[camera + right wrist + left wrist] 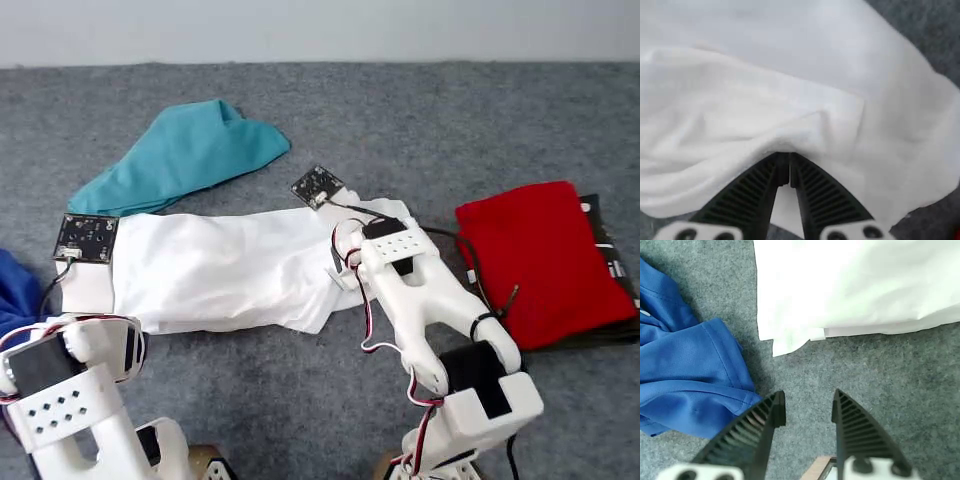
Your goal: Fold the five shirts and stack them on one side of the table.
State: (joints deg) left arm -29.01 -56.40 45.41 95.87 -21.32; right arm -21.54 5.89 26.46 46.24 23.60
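Two arms low over the grey felt desk [400, 120]: right hand [784, 162] clamped on the right end of the rumpled white cloth shirt [220, 265], mid-desk; left hand [807, 410] open, hovering beside a blue mesh shirt [685, 375].

My right arm [420, 290] covers the white shirt's [220, 270] 3 o'clock end. At 9 o'clock the blue shirt [14, 292] runs off the high view's edge. A dark flat thing [611, 262] under the red shirt [535, 260] shows only 1 strip.

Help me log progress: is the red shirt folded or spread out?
Folded: the red shirt lies as a compact rectangle, no sleeves showing.
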